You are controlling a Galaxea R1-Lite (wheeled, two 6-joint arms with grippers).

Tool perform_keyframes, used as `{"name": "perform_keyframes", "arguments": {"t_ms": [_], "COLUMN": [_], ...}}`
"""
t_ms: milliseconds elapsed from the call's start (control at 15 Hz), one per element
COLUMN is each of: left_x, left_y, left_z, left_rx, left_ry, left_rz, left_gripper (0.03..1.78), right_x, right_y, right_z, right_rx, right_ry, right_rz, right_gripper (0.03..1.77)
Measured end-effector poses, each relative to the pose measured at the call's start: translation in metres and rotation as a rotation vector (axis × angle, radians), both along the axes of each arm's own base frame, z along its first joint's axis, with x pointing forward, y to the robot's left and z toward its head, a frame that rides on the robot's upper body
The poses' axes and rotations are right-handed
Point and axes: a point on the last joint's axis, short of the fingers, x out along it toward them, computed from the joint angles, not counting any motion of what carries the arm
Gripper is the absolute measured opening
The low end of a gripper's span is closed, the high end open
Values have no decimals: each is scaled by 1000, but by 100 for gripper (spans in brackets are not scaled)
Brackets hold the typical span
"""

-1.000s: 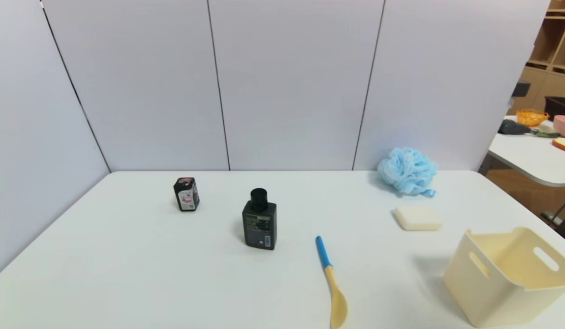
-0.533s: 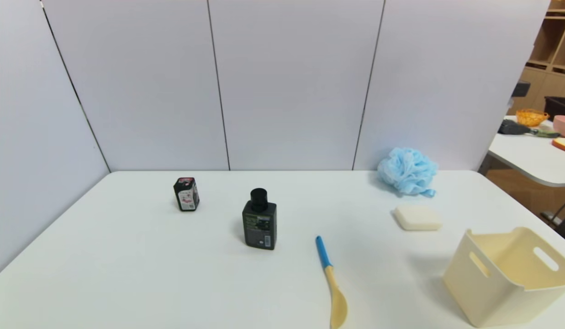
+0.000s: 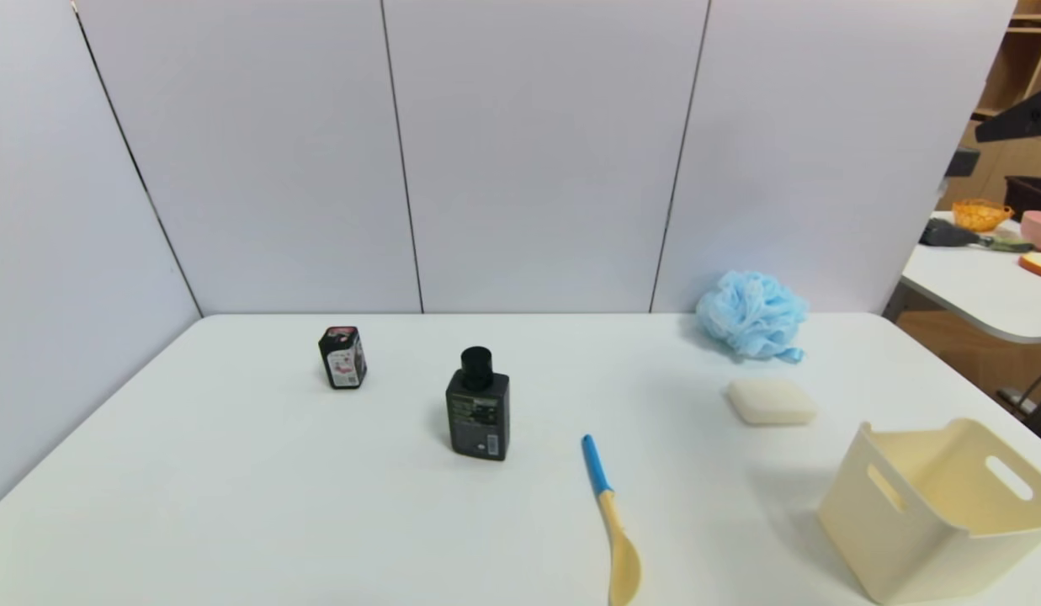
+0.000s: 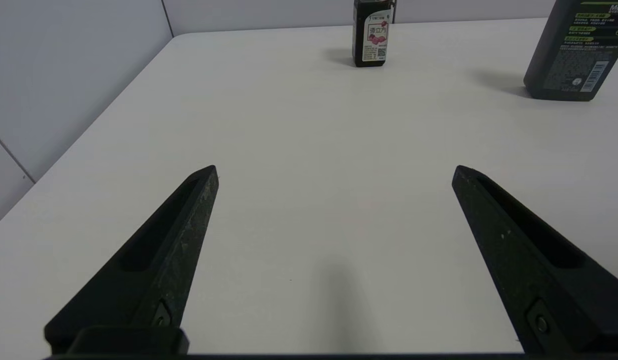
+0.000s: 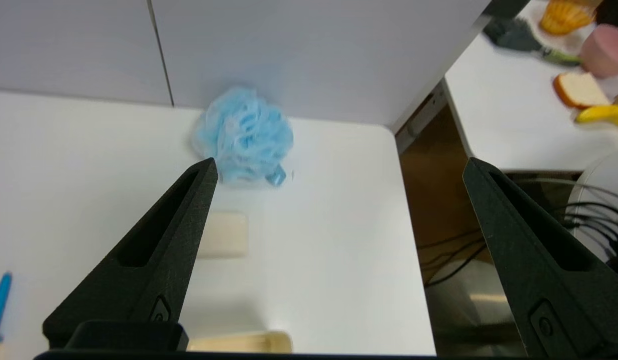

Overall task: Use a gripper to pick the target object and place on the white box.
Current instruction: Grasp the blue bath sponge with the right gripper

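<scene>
The target object, a fluffy light blue mesh pouf (image 3: 751, 314), rests at the table's far right by the back wall. The white box (image 3: 932, 513), a cream open-top bin with slot handles, stands at the near right corner. My right gripper (image 5: 339, 162) hangs open and empty high over the table's right edge. In its wrist view the pouf (image 5: 244, 135) lies ahead, beyond one finger, and a strip of the box rim (image 5: 239, 342) shows below. A black piece of that arm (image 3: 1023, 118) shows at the head view's upper right. My left gripper (image 4: 334, 170) is open and empty, low over the near left of the table.
A cream soap-like block (image 3: 771, 401) lies between pouf and box. A blue-handled wooden spoon (image 3: 608, 513) lies mid-table, near a black bottle (image 3: 478, 417) and a small black carton (image 3: 343, 358). Another table (image 3: 983, 286) with several items stands to the right, across a gap.
A black piece of the right arm has come into the head view at the upper right edge. The things on the table have not moved.
</scene>
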Motion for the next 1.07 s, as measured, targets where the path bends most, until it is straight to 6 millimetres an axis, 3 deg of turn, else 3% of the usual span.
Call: {"name": "perform_keyframes", "arguments": {"t_ms": [400,1067], "left_x": [0,0], "left_y": [0,0], "left_z": [0,0], "left_rx": [0,0], "left_ry": [0,0], "left_rz": [0,1], "left_gripper": [169,169], "right_x": [12,114], "right_y": [9,9], "right_z": [-26,-70], "right_rx": [29,86], "right_ry": [210,149], "right_rz": [37,-98], "right_gripper": [170,170]}}
